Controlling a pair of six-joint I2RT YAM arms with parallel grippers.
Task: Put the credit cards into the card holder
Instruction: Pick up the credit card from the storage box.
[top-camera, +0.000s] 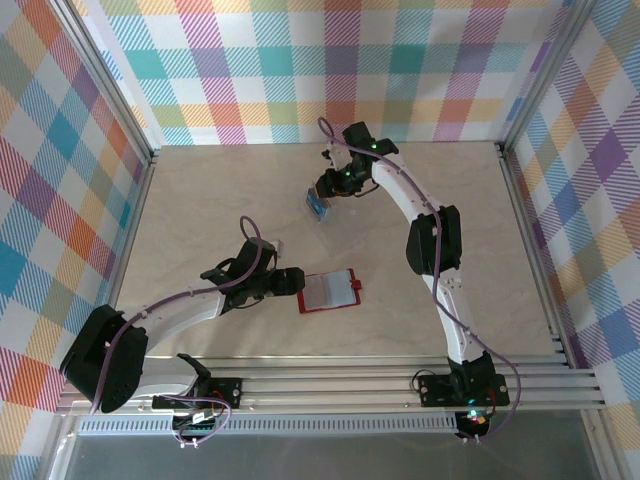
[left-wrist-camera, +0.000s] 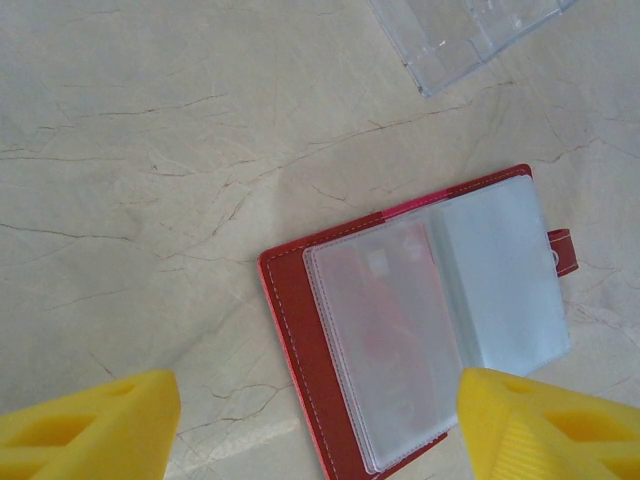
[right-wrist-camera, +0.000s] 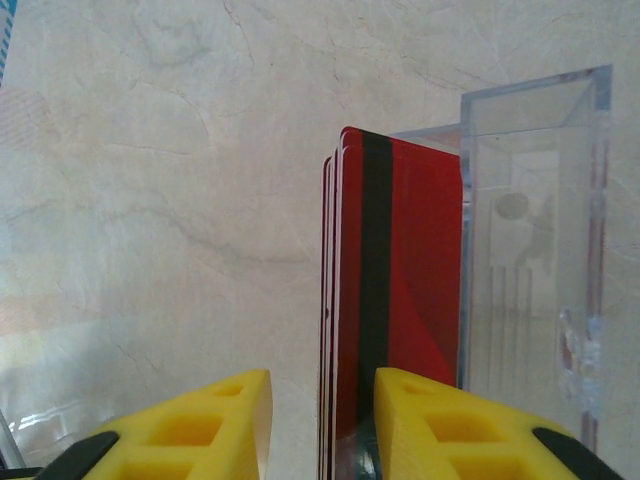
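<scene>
The card holder (top-camera: 328, 291) lies open on the desk (top-camera: 200, 200) just below the middle of the overhead view, red cover down, clear sleeves up, snap tab at its right edge. The left jaws hang just to its left, spread wide with nothing between them. In the left wrist view their yellow pads (left-wrist-camera: 90, 425) sit in the bottom corners, the card holder (left-wrist-camera: 420, 320) lies in the lower right, and a clear plastic piece (left-wrist-camera: 470, 35) lies at the top right. Well apart, in the upper middle of the overhead view, the right jaws stand narrowed around a stack of red credit cards (right-wrist-camera: 410, 280). The stack stands on edge, black stripe showing, beside a clear plastic case (right-wrist-camera: 530, 250). One yellow finger (right-wrist-camera: 440, 430) overlaps the stack and bare desk shows between the other and the cards, so I cannot tell whether they grip it. A blue card (top-camera: 318, 207) lies just beside these jaws.
</scene>
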